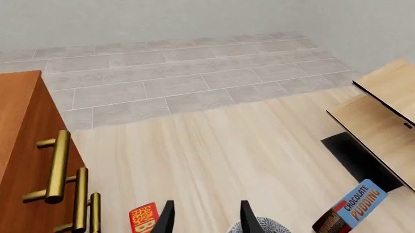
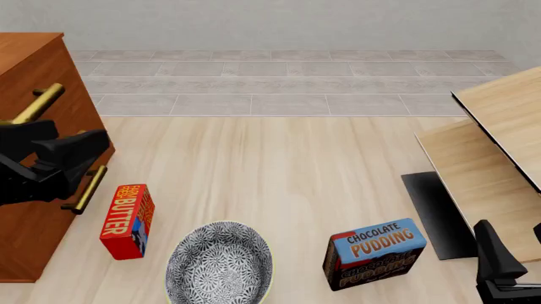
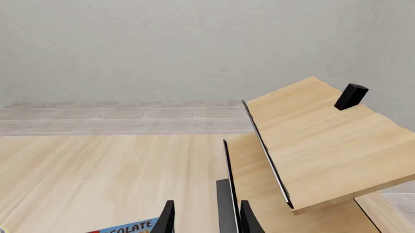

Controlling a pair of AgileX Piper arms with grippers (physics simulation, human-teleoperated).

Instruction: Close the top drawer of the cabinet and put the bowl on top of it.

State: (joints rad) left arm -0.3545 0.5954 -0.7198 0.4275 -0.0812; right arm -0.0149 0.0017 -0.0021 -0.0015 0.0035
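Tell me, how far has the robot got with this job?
The drawers look about flush, so closing may be done, though I can't be sure. The left gripper sits near the cabinet, holding nothing. The bowl lies on the table, so lifting it onto the cabinet remains.

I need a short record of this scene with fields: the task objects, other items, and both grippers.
cabinet: reddish-brown cabinet at far left of the table, brass handles
top drawer: front visible; open or closed cannot be told
bowl: patterned bowl on the table, near edge, nothing inside
other items: butter box left of bowl; chocolate pudding box right of bowl
left gripper: jaws open, empty
right gripper: jaws open, empty
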